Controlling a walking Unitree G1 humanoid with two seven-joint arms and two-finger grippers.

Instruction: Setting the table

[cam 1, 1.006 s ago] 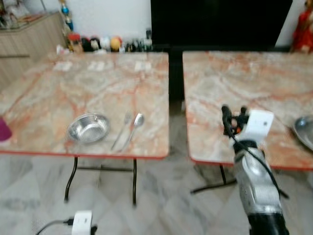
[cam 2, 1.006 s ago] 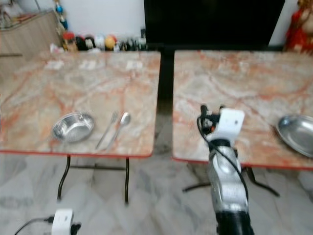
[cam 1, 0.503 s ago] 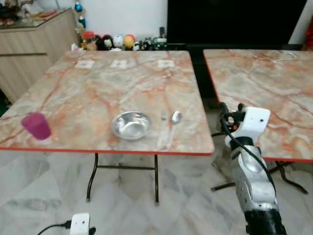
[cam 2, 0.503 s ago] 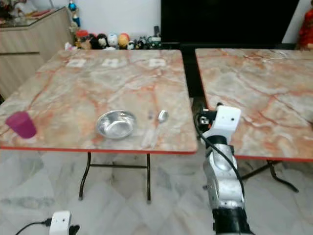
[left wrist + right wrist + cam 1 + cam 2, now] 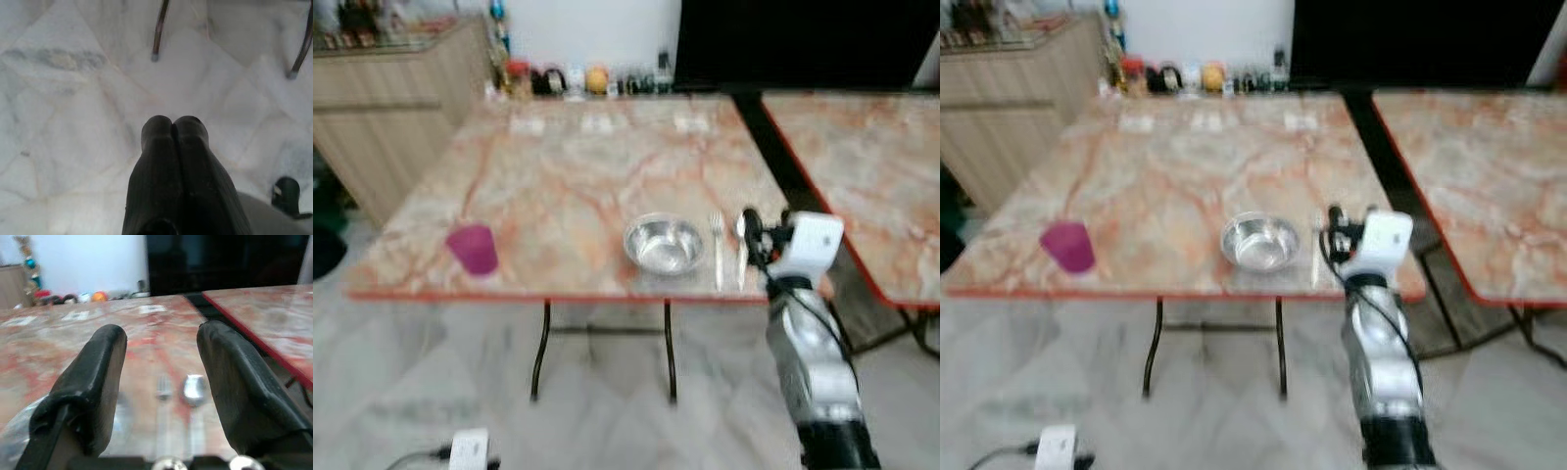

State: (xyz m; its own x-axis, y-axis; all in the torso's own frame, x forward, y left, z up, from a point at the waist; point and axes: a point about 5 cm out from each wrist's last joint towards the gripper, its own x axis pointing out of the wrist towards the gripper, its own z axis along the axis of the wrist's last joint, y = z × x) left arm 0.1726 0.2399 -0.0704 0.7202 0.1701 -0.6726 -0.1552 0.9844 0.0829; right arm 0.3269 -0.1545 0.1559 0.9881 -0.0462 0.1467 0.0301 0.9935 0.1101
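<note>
Right pincer at the near edge, cutlery just ahead of it

You have the right pincer (image 5: 159, 382) raised at the near right corner of the marble-patterned, red-edged surface (image 5: 568, 186), its fingers apart and empty. The metal fork (image 5: 717, 250) and metal spoon (image 5: 741, 245) lie side by side just beyond it, long axes running near to far, so its fingers straddle them crosswise. The round steel bowl (image 5: 663, 243) sits just left of the fork; the magenta plastic cup (image 5: 473, 248) is well off to the left. Your left pincer (image 5: 172, 128) hangs pressed together over the marble floor (image 5: 73, 98), so the right arm is nearer.
</note>
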